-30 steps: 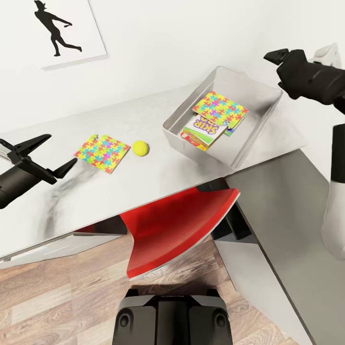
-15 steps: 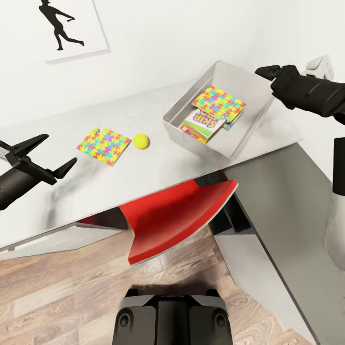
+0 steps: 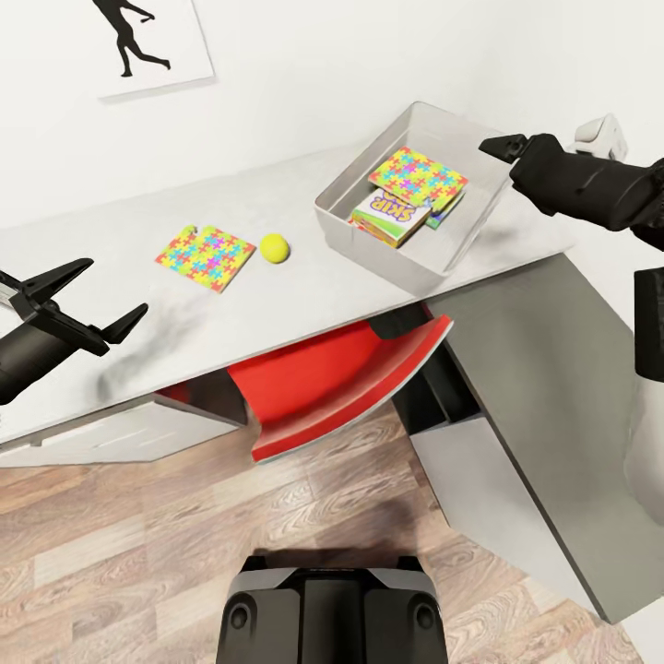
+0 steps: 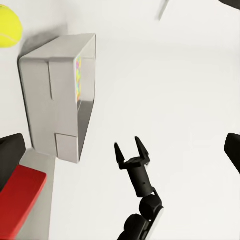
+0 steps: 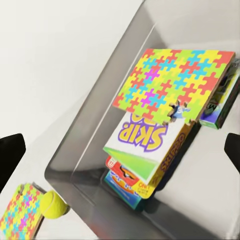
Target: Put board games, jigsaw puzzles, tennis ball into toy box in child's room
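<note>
Marbled table (image 3: 304,304); third board game (image 5: 122,184) under Skip-Bo (image 5: 150,145), right wrist view.

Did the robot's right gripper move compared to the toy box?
Yes. The right gripper has come in toward the toy box: earlier it hung outside the far right corner, and now its tips sit over the right rim.

on the pale marbled table (image 3: 304,304), the shallow grey toy box (image 3: 346,235) holds stacked game boxes (image 3: 392,219) under a jigsaw square (image 3: 417,177); at its nine o'clock lie the small ball (image 3: 274,247), then another jigsaw square (image 3: 205,257).

Yellow-green tennis ball (image 3: 274,247); light grey toy box (image 3: 364,235).
</note>
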